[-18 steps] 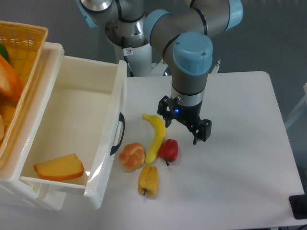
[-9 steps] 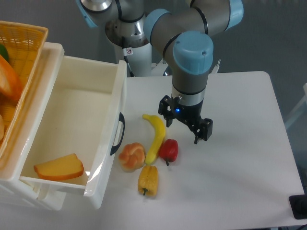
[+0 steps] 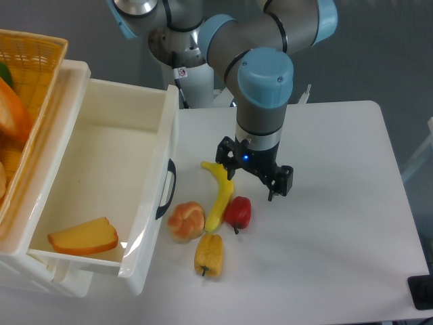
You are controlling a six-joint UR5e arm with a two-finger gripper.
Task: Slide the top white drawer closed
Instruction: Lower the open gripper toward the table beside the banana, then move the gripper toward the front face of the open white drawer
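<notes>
Since a second ago, the gripper [image 3: 252,175] has slid a little to the left, toward the drawer. Nothing else has moved.

From the one camera looking down at the table, the top white drawer [image 3: 101,179] is pulled far out on the left side. Its black handle [image 3: 166,189] faces the food on the table. One slice of orange cheese [image 3: 82,236] lies inside it, near the front corner. A yellow basket [image 3: 30,101] sits up on the cabinet behind it.

On the white table [image 3: 338,203] just beside the drawer front lie a banana [image 3: 220,193], a red pepper [image 3: 238,211], a yellow pepper [image 3: 209,254] and a round orange bun [image 3: 186,220].

The gripper hangs over the top end of the banana. Its two fingers are spread apart and hold nothing. It does not touch the drawer.

So the job is not begun. The drawer is wide open. I think the gripper has to get to the drawer front and push it left until it shuts. The food near the front may get in the way.
</notes>
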